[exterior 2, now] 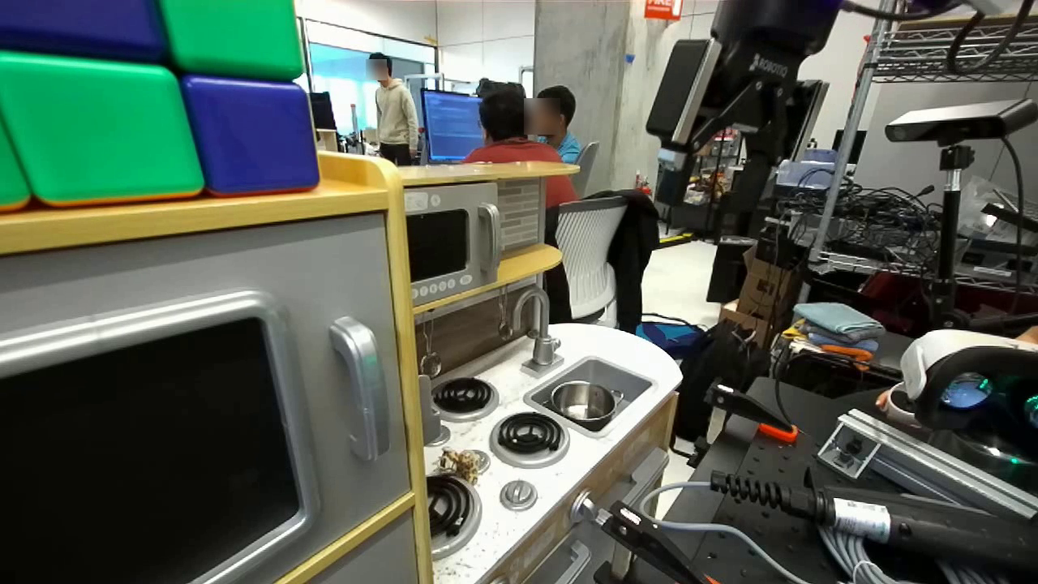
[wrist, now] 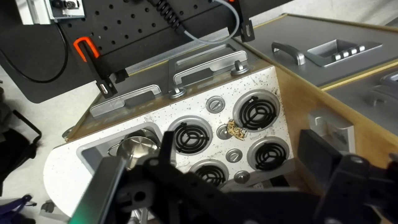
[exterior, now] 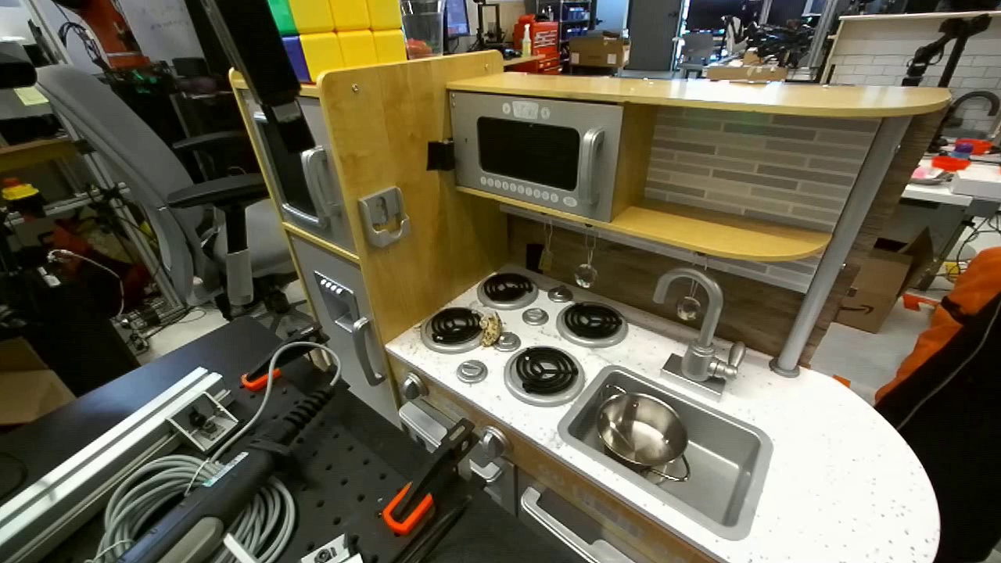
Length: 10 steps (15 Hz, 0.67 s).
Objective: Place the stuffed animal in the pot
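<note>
The stuffed animal, a small yellow-brown spotted soft toy, lies on the white stove top in both exterior views (exterior: 491,329) (exterior 2: 461,465). In the wrist view (wrist: 236,130) it lies between a burner and a knob, touching or overlapping both. The shiny silver pot stands in the grey sink basin in both exterior views (exterior: 641,428) (exterior 2: 584,403). It shows partly behind the gripper in the wrist view (wrist: 136,149). My gripper is open, its fingers wide apart with nothing between them, in the wrist view (wrist: 241,144). It hangs high above the counter in an exterior view (exterior 2: 730,162).
Black burners (exterior: 545,371) surround the toy. A tall wooden panel (exterior: 422,156) rises beside the stove. A toy microwave (exterior: 539,156) and shelf (exterior: 719,227) overhang the back. A faucet (exterior: 708,313) stands behind the sink basin (exterior: 727,485). Clamps (exterior: 410,508) sit on the black table edge.
</note>
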Tool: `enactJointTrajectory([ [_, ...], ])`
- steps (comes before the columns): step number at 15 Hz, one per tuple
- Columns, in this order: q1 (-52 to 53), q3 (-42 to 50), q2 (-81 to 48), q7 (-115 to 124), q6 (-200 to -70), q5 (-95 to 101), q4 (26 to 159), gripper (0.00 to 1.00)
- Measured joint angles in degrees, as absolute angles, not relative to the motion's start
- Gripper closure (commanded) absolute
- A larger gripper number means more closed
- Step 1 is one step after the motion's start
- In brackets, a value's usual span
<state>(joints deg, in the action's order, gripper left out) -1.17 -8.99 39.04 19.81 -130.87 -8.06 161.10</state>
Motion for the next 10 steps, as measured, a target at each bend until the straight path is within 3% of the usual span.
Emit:
enactJointTrajectory([
  [10,-7.85,-10.87,19.15,32.58,-147.38,-0.99,157.83,0.00],
])
